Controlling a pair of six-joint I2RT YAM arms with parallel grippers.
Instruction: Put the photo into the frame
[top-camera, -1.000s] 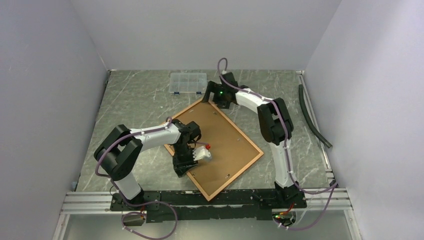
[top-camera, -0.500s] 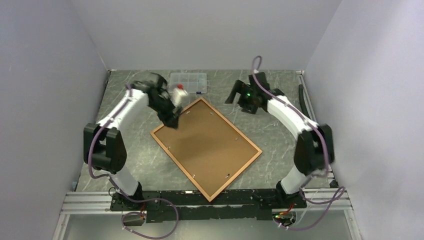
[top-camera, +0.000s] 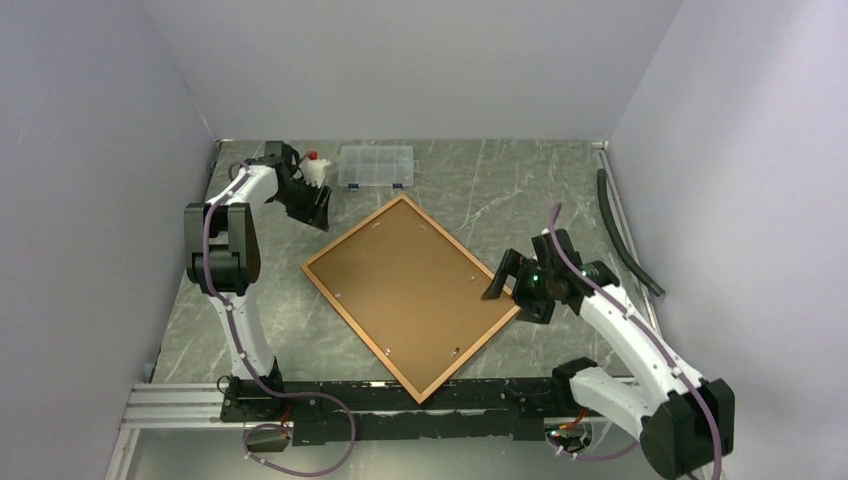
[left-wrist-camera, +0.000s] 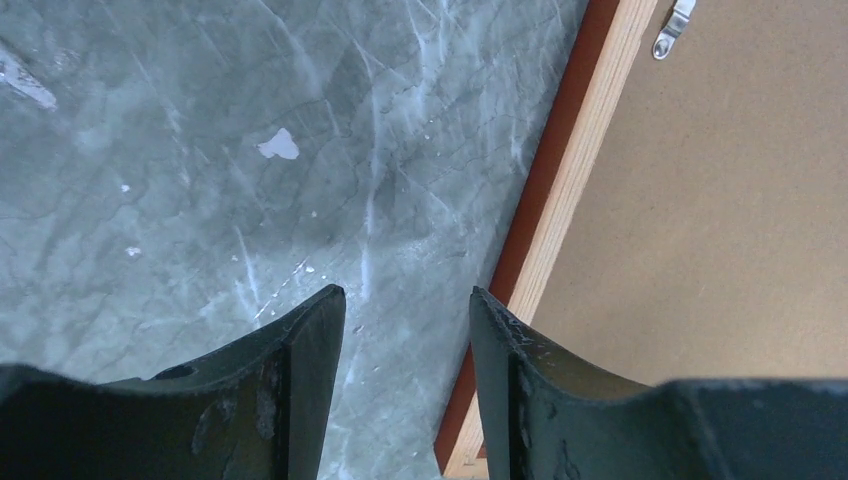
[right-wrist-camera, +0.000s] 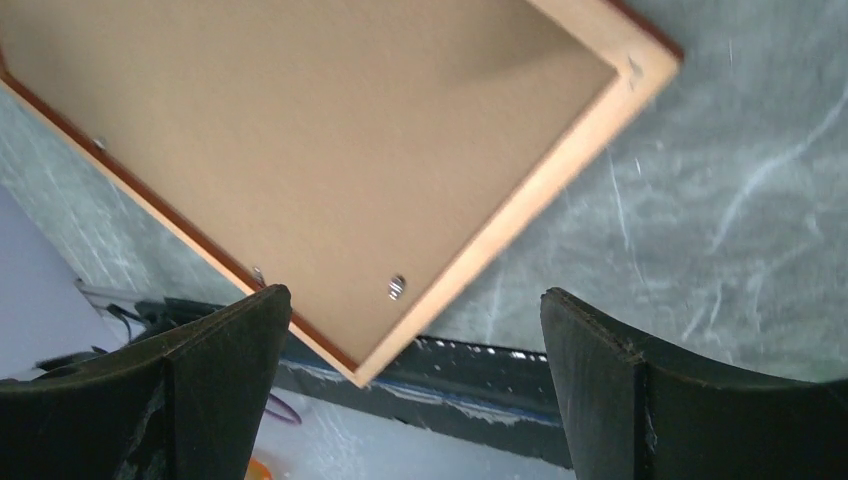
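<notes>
**Top external view: frame lying face-down, both arms off it, no photo showing**

The frame lies back-up and slanted in the middle of the counter, with the brown backing board sitting inside it. I can't see the photo anywhere. My guess is it's under the board, but nothing here proves it.

I'd say we're at the wrap-up and checking stage. To do it well, check that every little metal tab is turned in over the board, press only on the wooden rim, and lift straight up when moving off so the frame doesn't skate on the marble.

The left end effector hovers over bare counter just beside the frame's far-left edge, near the clear compartment box. Its jaws are partway apart with nothing between them, and it isn't touching anything.

The right end effector hangs over the frame's right corner, spread as wide as it goes and empty. It isn't touching the rim.
</notes>
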